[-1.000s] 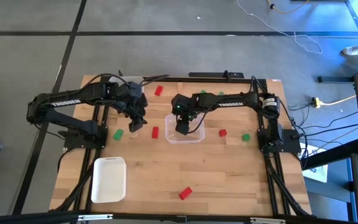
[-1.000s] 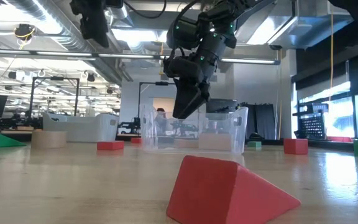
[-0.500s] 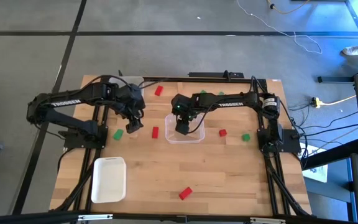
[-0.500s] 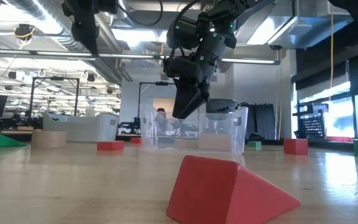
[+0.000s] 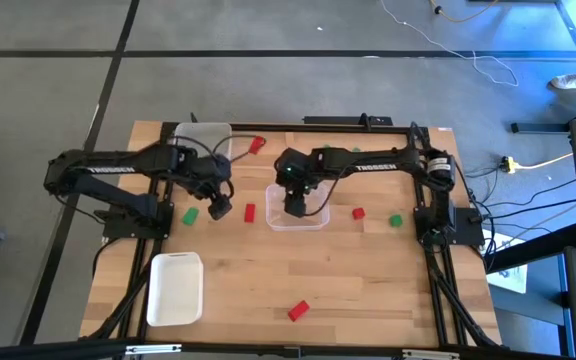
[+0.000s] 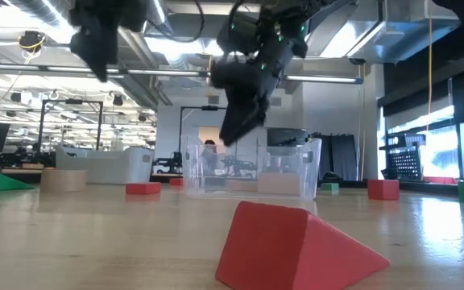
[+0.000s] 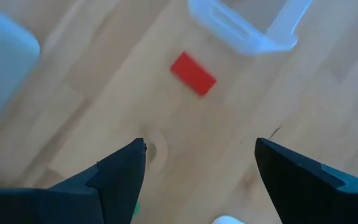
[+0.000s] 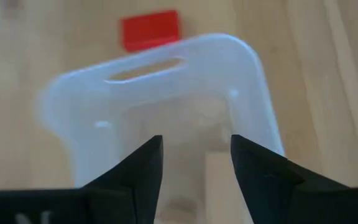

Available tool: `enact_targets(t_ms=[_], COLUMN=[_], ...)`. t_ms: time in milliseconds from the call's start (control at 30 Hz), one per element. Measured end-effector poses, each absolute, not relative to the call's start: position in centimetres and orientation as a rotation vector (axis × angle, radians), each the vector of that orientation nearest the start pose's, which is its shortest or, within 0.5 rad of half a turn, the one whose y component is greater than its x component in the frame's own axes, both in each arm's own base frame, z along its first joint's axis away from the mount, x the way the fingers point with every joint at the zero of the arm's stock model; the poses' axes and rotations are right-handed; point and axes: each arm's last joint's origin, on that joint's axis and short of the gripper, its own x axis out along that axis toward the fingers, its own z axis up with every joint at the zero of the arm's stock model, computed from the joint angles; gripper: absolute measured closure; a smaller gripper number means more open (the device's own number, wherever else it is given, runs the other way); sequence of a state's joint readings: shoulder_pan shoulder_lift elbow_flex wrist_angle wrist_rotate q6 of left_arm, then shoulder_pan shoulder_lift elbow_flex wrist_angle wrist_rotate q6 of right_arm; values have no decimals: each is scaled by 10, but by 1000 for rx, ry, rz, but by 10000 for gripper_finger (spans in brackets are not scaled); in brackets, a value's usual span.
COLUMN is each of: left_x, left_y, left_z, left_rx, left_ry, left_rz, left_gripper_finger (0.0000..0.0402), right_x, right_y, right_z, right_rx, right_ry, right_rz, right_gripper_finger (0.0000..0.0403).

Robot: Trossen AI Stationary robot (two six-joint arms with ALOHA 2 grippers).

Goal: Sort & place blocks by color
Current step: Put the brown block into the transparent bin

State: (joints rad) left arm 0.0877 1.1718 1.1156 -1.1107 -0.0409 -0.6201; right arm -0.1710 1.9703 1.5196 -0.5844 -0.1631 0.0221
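Over tabletop (image 5: pixel 368 290), left side: left hand (image 5: pixel 218 207), fingers spread wide, empty, above bare wood near small red block (image 5: pixel 249 212).
Over clear tray (image 5: pixel 317 220): right hand (image 5: pixel 296 206), fingers parted, gripping nothing; light-wood blocks (image 8: pixel 219 180) in tray.
Blocks: green (image 5: pixel 189 214) beside left hand; red (image 5: pixel 358 213) and green (image 5: pixel 395 220) right of tray; red wedge (image 5: pixel 298 310) near front edge.
White tray (image 5: pixel 175 288): front left.

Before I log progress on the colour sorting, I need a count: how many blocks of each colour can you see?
Red blocks: 4
Green blocks: 4
Light-wood blocks: 3
Total: 11 in sight; more may be hidden under the arms.
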Motion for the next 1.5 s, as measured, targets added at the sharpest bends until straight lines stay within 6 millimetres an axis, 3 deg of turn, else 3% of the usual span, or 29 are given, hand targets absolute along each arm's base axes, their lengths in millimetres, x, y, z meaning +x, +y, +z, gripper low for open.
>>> enact_targets(t_ms=[267,567,800,1067,1500], left_x=[195,191,194,186,173], left_y=[16,16,14,13,12], left_z=[244,200,186,166,138], left_rx=[-655,-666,-690,-670,-700], left_ry=[1190,1192,1134,1144,1126], left_rz=[594,590,533,558,574], left_gripper_finger=[111,111,111,111,111], right_x=[399,377,370,367,367], right_y=[-50,-48,-47,-43,-43], right_z=[269,328,340,336,336], right_rx=[69,3,-3,-3,0], right_ry=[840,617,582,624,621], right_rz=[50,40,40,170,183], right_gripper_finger=[214,214,214,215,215])
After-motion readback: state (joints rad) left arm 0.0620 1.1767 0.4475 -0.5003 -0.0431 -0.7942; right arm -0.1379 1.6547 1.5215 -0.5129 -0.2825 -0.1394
